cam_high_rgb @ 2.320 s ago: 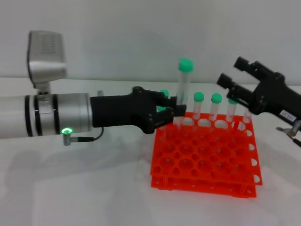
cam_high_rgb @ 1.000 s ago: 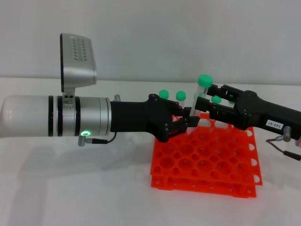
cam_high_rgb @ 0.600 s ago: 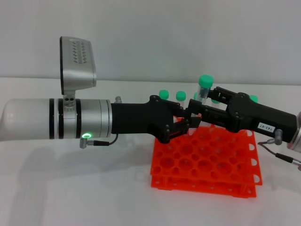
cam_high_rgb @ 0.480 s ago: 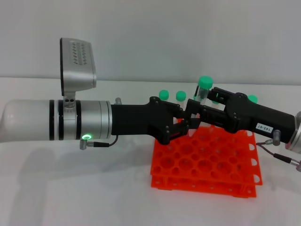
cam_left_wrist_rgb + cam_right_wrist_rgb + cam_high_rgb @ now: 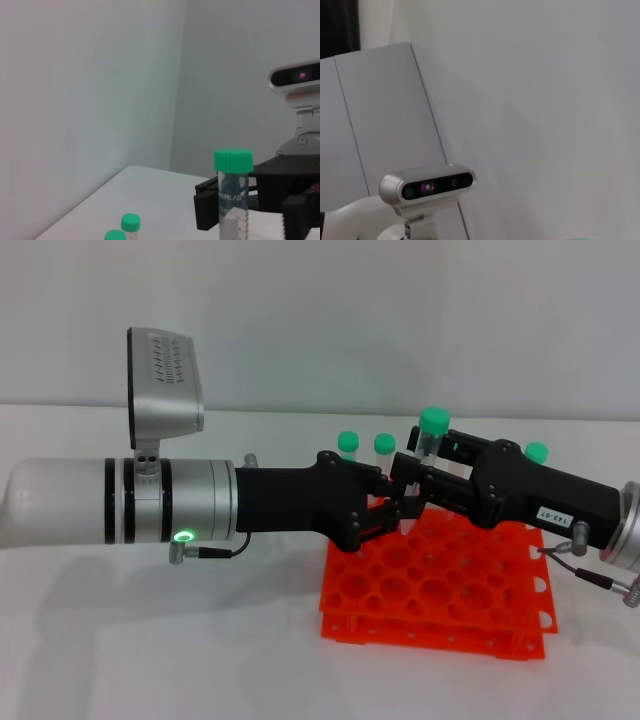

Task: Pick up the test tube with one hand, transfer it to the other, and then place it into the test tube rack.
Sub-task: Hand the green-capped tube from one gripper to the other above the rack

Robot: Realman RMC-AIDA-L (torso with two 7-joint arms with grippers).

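The right gripper (image 5: 415, 485) has been brought in from the far right over the last two seconds and is now met nose to nose with the left gripper (image 5: 385, 512) above the back rows of the rack (image 5: 435, 585). The tube (image 5: 429, 445) stands upright between them, its green cap uppermost, held clear above the rack. It was carried by the left gripper alone before; it is now bracketed by both. The handover is judged to be in progress, not yet completed.

The right gripper's fingers are seen closing in on the tube just below the cap, so a grasp is judged not yet to be made. The left gripper's fingers lie lower, near the tube's foot; they are still clamped on it. In the left wrist view the tube (image 5: 233, 195) is seen upright with the right gripper (image 5: 250, 200) just behind it.

The left arm is extended level from the left; the right arm slopes in from the right, its label facing forward. Other tubes (image 5: 348, 445) are noted in the rack's back row.

Release by the left gripper is judged the next requirement once the right gripper's grasp is made.
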